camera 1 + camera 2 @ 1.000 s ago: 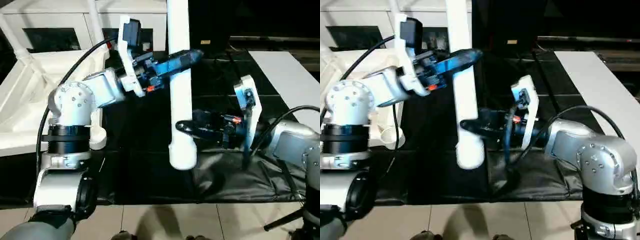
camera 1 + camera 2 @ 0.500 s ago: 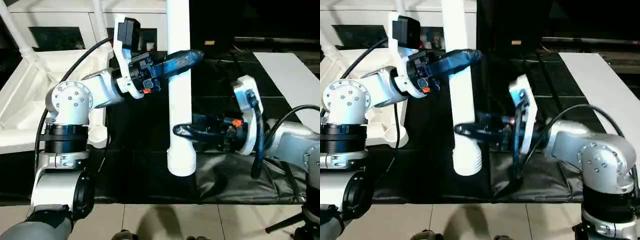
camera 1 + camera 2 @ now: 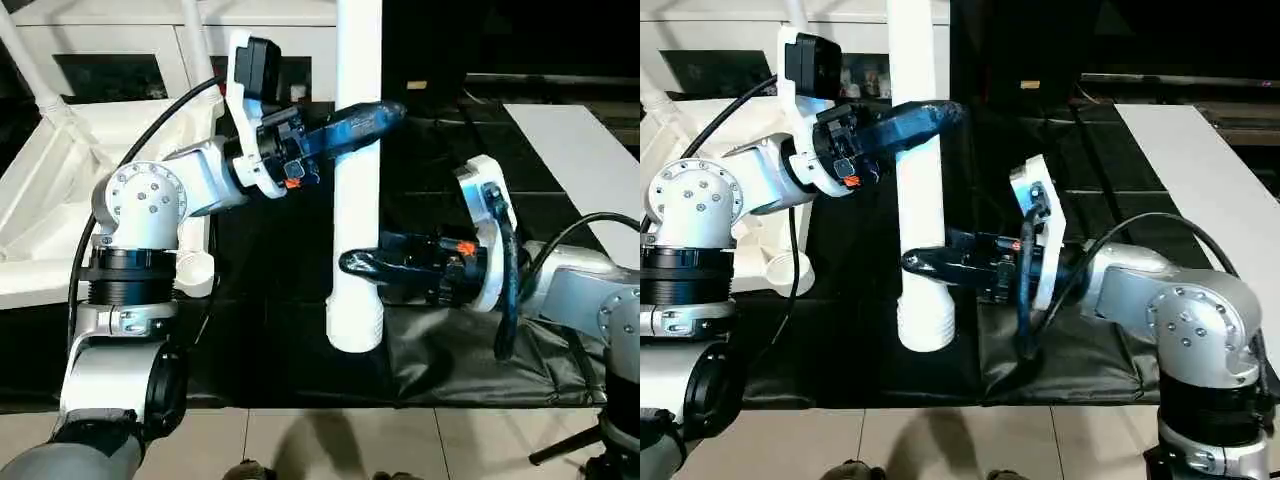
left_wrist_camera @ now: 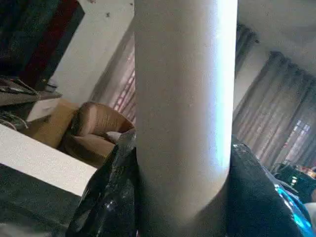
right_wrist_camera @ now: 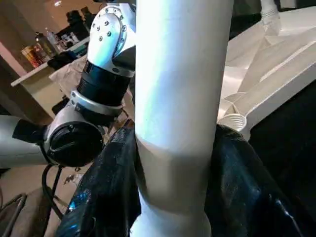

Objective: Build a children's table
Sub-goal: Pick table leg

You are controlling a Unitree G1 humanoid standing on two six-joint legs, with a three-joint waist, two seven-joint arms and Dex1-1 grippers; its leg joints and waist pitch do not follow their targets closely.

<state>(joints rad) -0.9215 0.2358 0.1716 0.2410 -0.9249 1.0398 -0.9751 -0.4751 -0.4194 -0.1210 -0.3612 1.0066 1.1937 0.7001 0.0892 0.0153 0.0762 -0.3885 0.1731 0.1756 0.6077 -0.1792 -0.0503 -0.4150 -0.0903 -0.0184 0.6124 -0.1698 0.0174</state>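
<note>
A white table leg (image 3: 358,190) stands upright at the middle, its ribbed end (image 3: 355,328) lowest, well above the black cloth. My left gripper (image 3: 372,115) is shut on its upper part; the left wrist view has the leg (image 4: 182,123) between black fingers (image 4: 106,197). My right gripper (image 3: 358,265) is shut on the lower part, and the right wrist view shows fingers (image 5: 242,187) flanking the leg (image 5: 177,98). The white tabletop (image 3: 40,200) lies upside down at the left with two legs (image 3: 30,70) rising from it and a round corner socket (image 3: 195,270) near my left arm.
A white cabinet (image 3: 110,70) with dark glass doors stands behind the tabletop. A black cloth (image 3: 450,350) covers the ground under the arms. A white panel (image 3: 580,150) lies at the right, and light floor tiles (image 3: 320,440) run along the front.
My right gripper has closed on the leg's lower part and its wrist has rolled. The leg has shifted slightly to the left. My left gripper keeps its hold.
</note>
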